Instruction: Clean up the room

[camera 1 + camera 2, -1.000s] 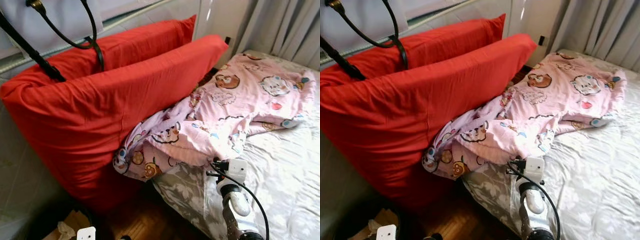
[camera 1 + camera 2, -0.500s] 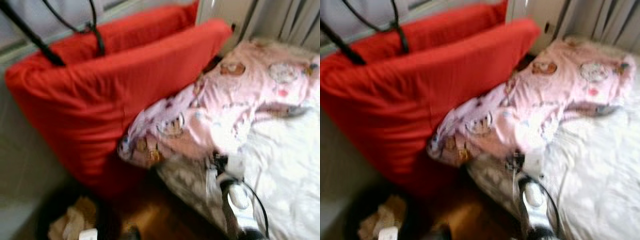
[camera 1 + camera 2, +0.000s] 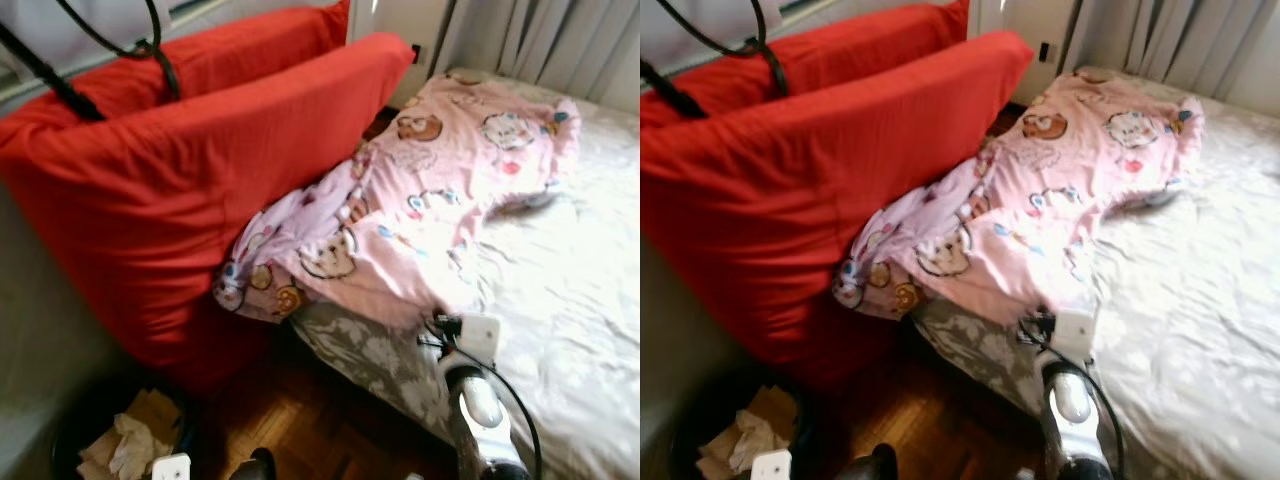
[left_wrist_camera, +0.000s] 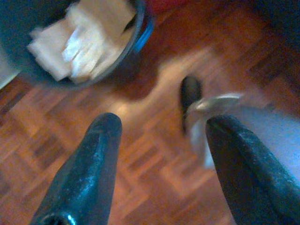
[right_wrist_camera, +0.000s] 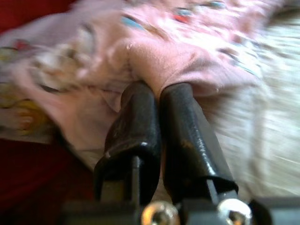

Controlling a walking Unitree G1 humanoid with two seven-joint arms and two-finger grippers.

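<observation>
A pink cartoon-print blanket (image 3: 430,190) lies crumpled across the bed's near corner and leans on a red cushion (image 3: 200,170). My right gripper (image 5: 154,89) is shut at the blanket's near edge, and pink cloth bunches around its fingertips. Its wrist (image 3: 478,335) sits over the bed's edge just below the blanket. My left gripper (image 4: 164,124) hangs open above the wooden floor (image 4: 140,164), beside a dark bin (image 4: 140,28) of crumpled paper.
Two large red cushions stand upright on the left, with black bag straps hanging over them. The bed's pale sheet (image 3: 580,290) stretches right towards grey curtains (image 3: 560,40). The bin (image 3: 75,440) stands on the floor at the lower left, close to my foot (image 3: 258,464).
The camera has swung, so the whole scene sits further up and left and more of the bin shows. The blanket's near edge now reaches out closer to my right wrist.
</observation>
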